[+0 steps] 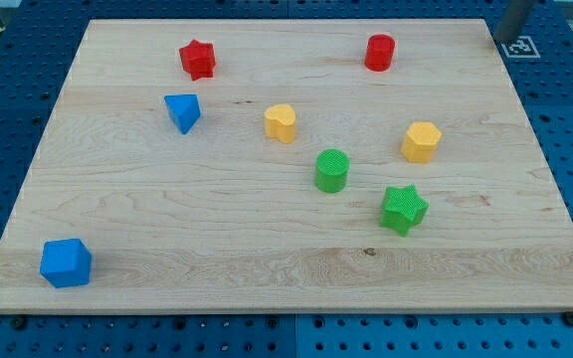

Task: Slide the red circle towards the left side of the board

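Note:
The red circle [379, 52] stands near the board's top edge, right of centre. My rod enters at the view's top right corner; my tip [502, 40] sits at the board's top right corner, well to the right of the red circle and apart from it. A red star [197, 60] lies at the top left, in line with the red circle and far to its left.
A blue triangle [183, 111], a yellow heart [281, 122], a yellow hexagon [421, 141], a green circle [332, 170] and a green star [403, 209] lie mid-board. A blue cube [66, 263] sits at the bottom left. The wooden board [267, 268] rests on a blue pegboard.

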